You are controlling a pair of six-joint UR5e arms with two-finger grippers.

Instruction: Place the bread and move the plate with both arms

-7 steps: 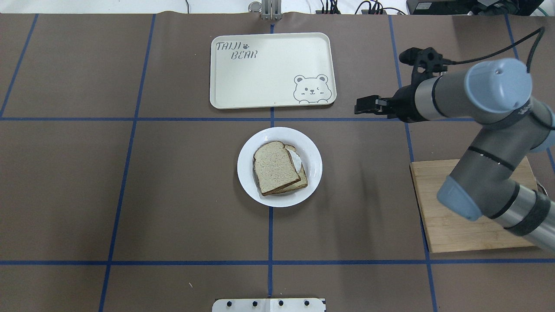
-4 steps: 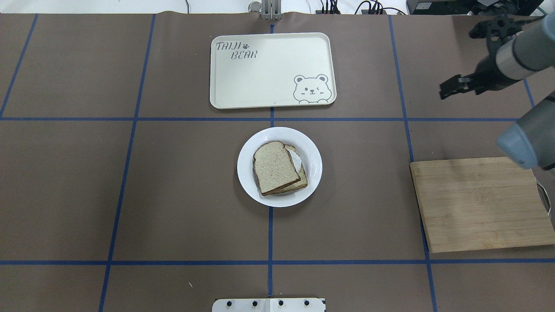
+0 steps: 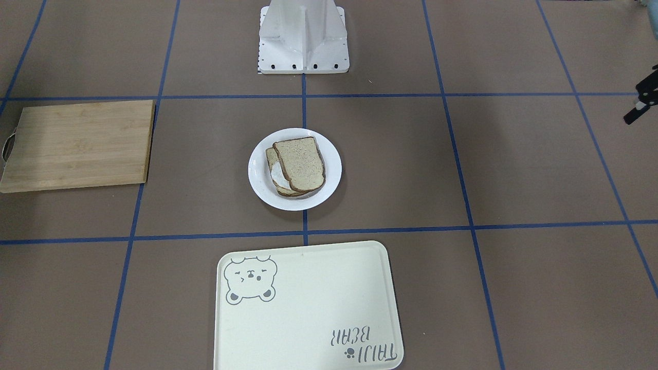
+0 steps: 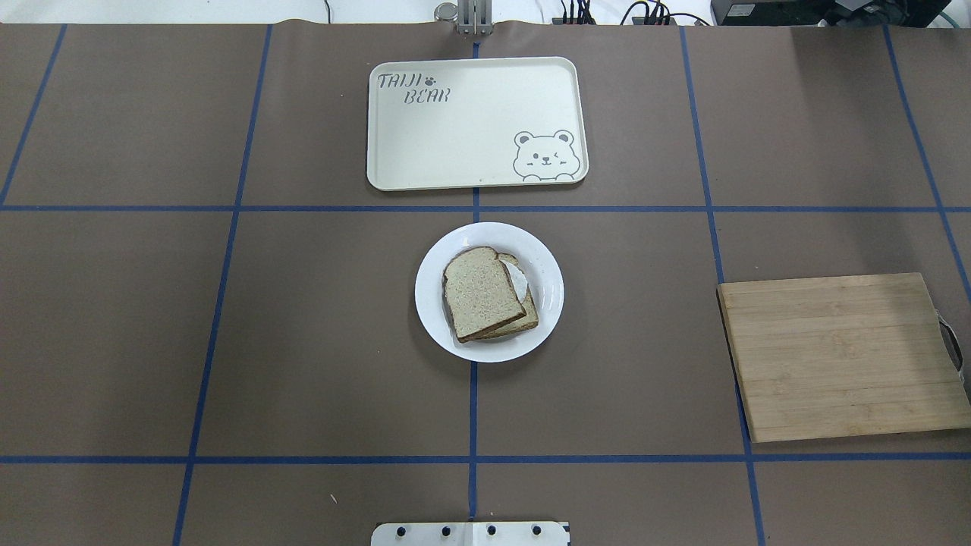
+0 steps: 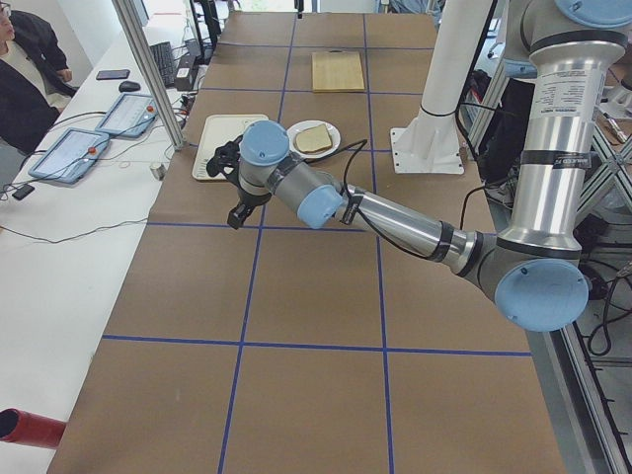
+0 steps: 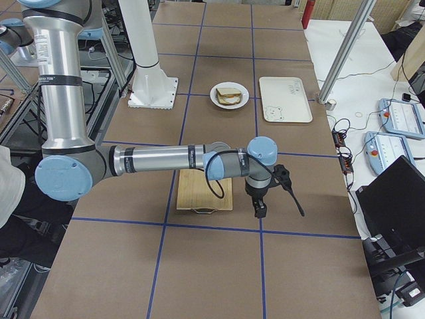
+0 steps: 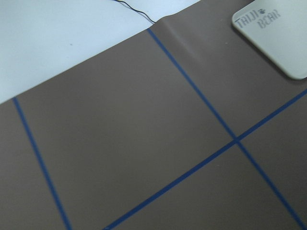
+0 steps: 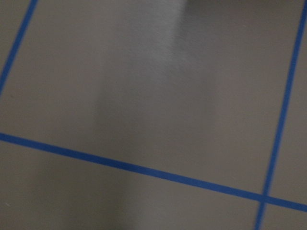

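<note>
From the left end of the desk [image 4: 303, 341] you catch the left claw [image 5: 237, 219] hanging over bare brown paper near the tray [image 4: 474, 121]. The overhead camera misses it, and I cannot tell its spread. In the middle, the bread [image 4: 482, 292] lies on the plate [image 4: 550, 292], atop an egg-topped slice [image 4: 529, 317]. At the right, only the right-end view shows the right claw [image 6: 260, 211], pointing down near the cutting board [image 4: 842, 356], its gap unreadable.
</note>
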